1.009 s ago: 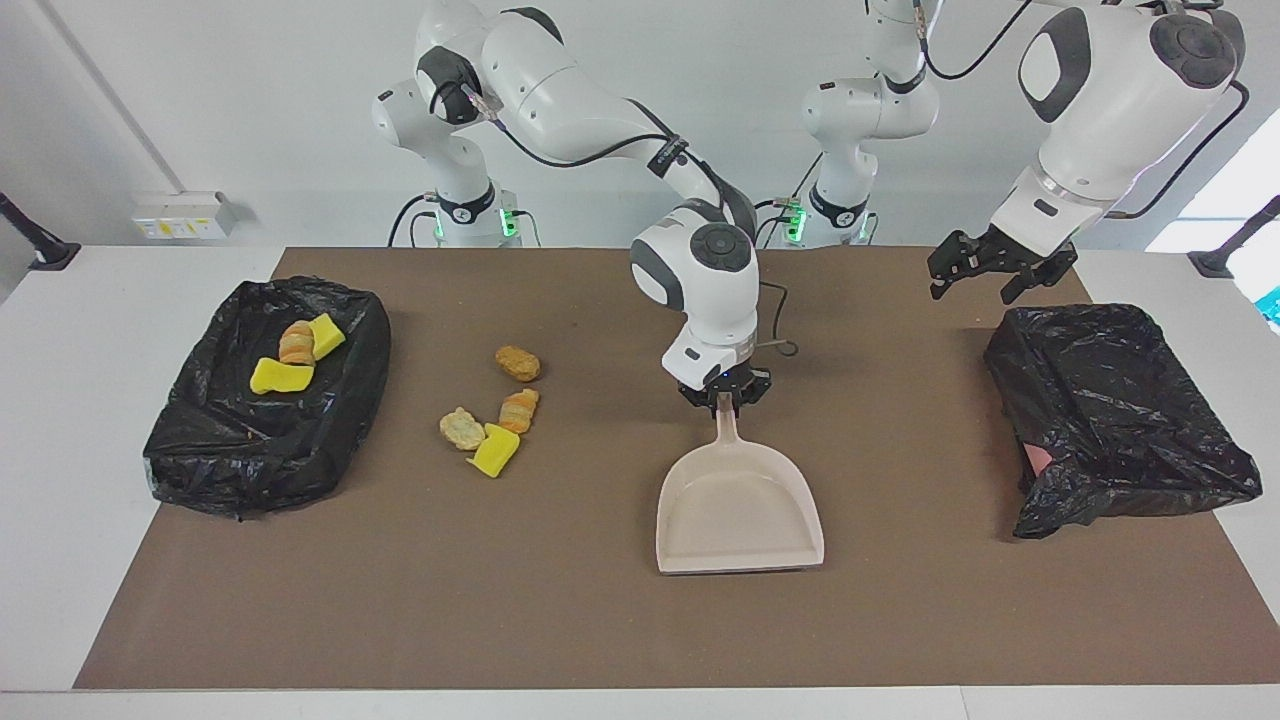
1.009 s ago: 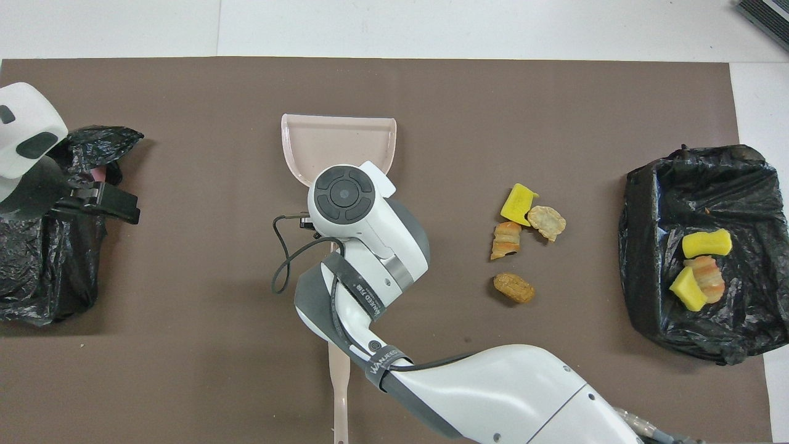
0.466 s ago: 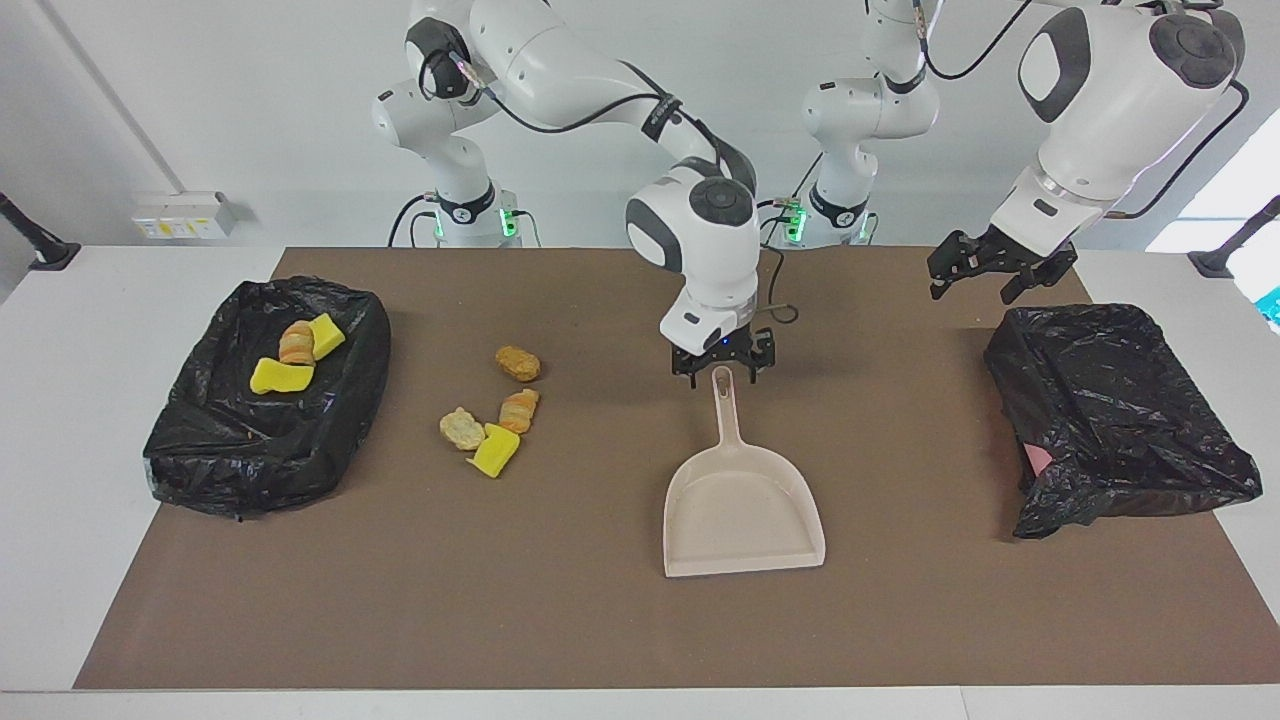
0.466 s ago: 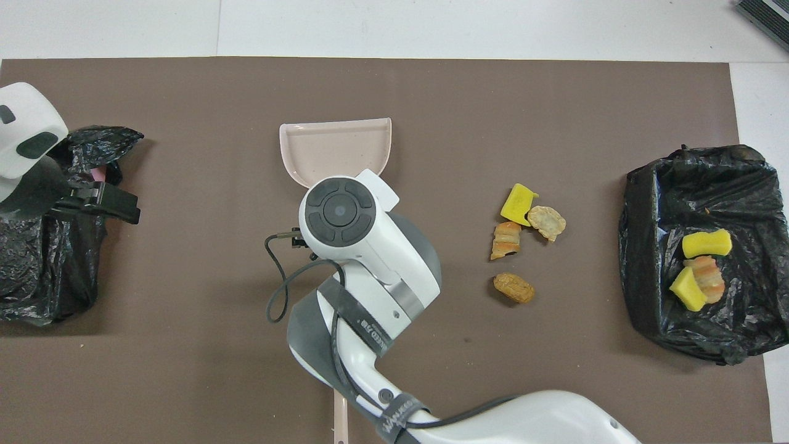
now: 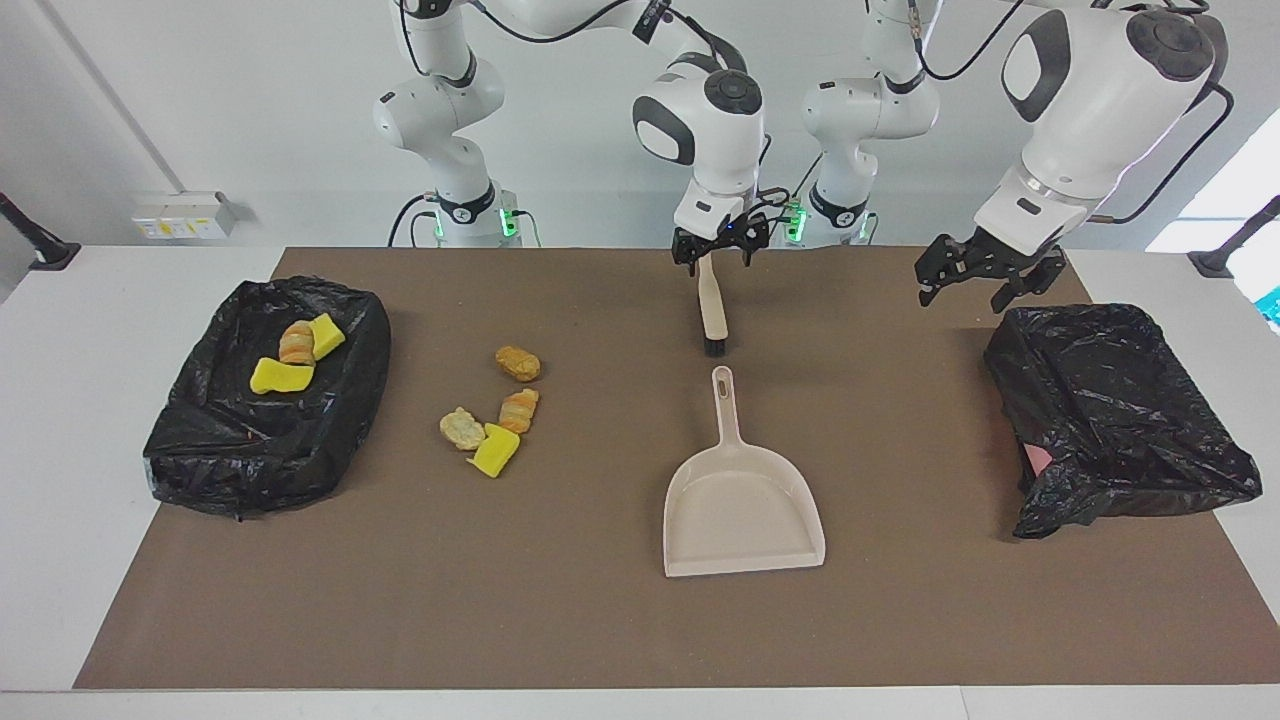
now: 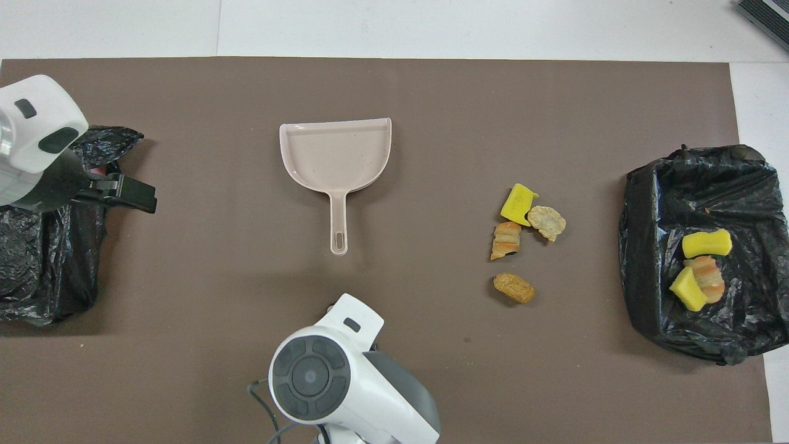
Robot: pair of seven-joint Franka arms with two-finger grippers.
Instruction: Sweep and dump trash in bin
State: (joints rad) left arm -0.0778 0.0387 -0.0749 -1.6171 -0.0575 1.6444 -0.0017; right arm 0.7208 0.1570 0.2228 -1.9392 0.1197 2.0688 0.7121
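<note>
Three bright yellow and tan spongy trash pieces [image 5: 295, 355] sat in the black-bagged bin [image 5: 200, 460]. Four loose pieces [image 5: 490, 415] lay beside it, well apart from the right gripper [image 5: 718, 252]. We saw it open over the beige black-bristled brush [image 5: 712, 315], just nearer the robots than the beige plastic dustpan [image 5: 742, 500], probably to grab it for sweeping. The left gripper [image 5: 975, 280] waited, open, by the crumpled black bag [image 5: 1120, 420].

Dustpan [image 5: 742, 505] mid-table, trash [image 5: 492, 415] beside (bin [image 5: 262, 400] nearby)

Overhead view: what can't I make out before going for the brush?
- the brush, right gripper: overhead, covered by the right arm's wrist.
- the black bag at the left arm's end: crumpled plastic hides its contents in both views, bar a pink patch.
</note>
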